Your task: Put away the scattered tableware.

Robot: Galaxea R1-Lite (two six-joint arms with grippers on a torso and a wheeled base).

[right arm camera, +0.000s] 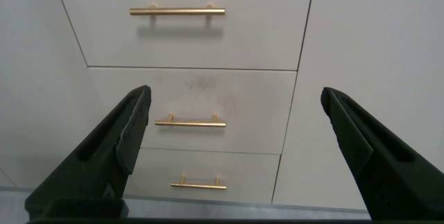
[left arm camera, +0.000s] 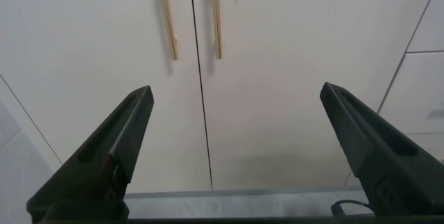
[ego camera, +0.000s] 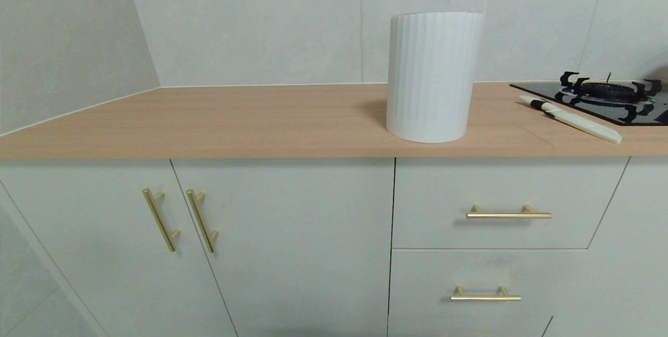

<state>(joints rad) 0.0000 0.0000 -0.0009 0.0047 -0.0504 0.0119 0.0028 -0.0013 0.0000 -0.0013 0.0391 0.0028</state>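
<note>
Knife (ego camera: 571,119) well apart from R gripper (right arm camera: 234,96)

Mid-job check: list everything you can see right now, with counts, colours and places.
ribbed container: one, white, upright on the countertop, right of centre
knife: one, white with a black band, flat on the countertop beside the hob
countertop: one, light wood
hob: one, black glass with a black grate, far right
cabinet doors: two, pale grey, gold handles, below the countertop on the left
drawers: three, pale grey, gold handles, stacked below the container
wall: pale tiles, behind the countertop
left gripper: black, open, facing the doors
right gripper: black, open, facing the drawers
</note>
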